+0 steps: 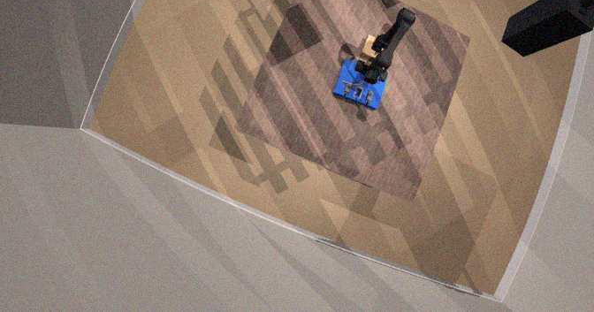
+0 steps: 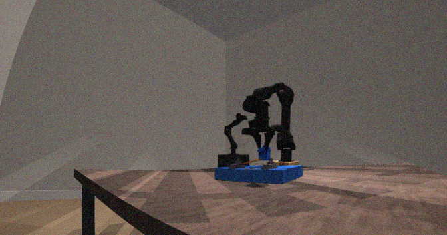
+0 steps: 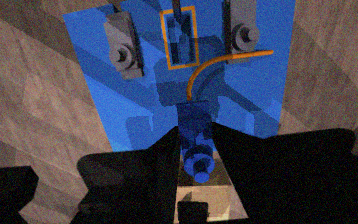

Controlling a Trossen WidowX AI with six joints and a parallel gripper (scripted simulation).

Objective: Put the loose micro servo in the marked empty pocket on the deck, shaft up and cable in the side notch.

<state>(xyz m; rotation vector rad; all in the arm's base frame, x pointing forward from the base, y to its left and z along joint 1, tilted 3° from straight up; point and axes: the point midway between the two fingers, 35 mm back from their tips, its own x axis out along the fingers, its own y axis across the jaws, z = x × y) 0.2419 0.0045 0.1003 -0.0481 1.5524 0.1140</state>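
Note:
The loose micro servo (image 2: 264,154) (image 3: 195,114) is blue, with its round shaft boss facing the wrist camera. My gripper (image 2: 263,148) (image 3: 194,128) is shut on its body and holds it above the blue deck (image 1: 376,103) (image 2: 249,176) (image 3: 142,97). The orange cable (image 3: 230,56) (image 2: 251,162) leaves the servo's far end and curves right in the wrist view. The empty pocket (image 3: 184,66) is outlined in orange, ahead of the servo in the wrist view and not under it. The fingers cover the servo's sides; the side notch is hard to make out.
Two grey clamp brackets (image 3: 122,45) (image 3: 242,30) stand on the deck, one on each side of the pocket. A pale wooden block (image 1: 369,46) (image 2: 293,163) lies beside the deck near the arm's base. A small black arm on a dark box (image 2: 227,160) stands behind in the exterior view.

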